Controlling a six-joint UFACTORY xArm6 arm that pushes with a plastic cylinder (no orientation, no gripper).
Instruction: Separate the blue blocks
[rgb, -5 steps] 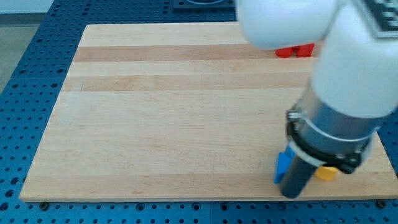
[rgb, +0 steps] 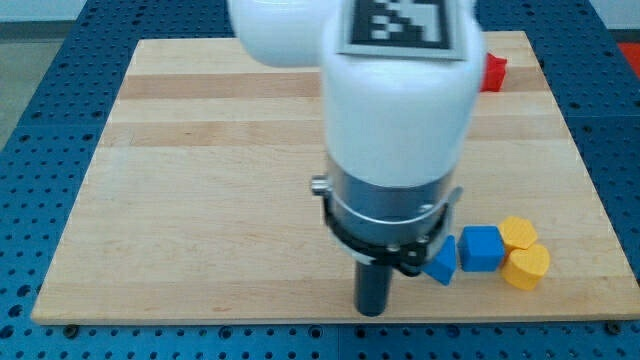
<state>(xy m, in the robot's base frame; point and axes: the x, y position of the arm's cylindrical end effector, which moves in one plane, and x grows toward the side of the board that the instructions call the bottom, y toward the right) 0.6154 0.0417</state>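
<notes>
Blue blocks sit near the view's bottom right of the wooden board (rgb: 200, 200), dwarfed by the white arm (rgb: 395, 110) that fills the middle: a blue cube (rgb: 481, 248) with a blue wedge-like block (rgb: 441, 262) just beside it on the view's left, partly hidden by the arm's collar. Two yellow blocks (rgb: 520, 252) touch the cube's right side, and a red block (rgb: 494, 72) lies at the top right. My tip (rgb: 372, 312), a bare rod holding nothing, rests left of the blue wedge-like block, near it but apart.

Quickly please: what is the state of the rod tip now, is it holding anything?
My tip: no claw, holds nothing; it rests on the wooden board, left of the blue triangular block, apparently apart.
</notes>
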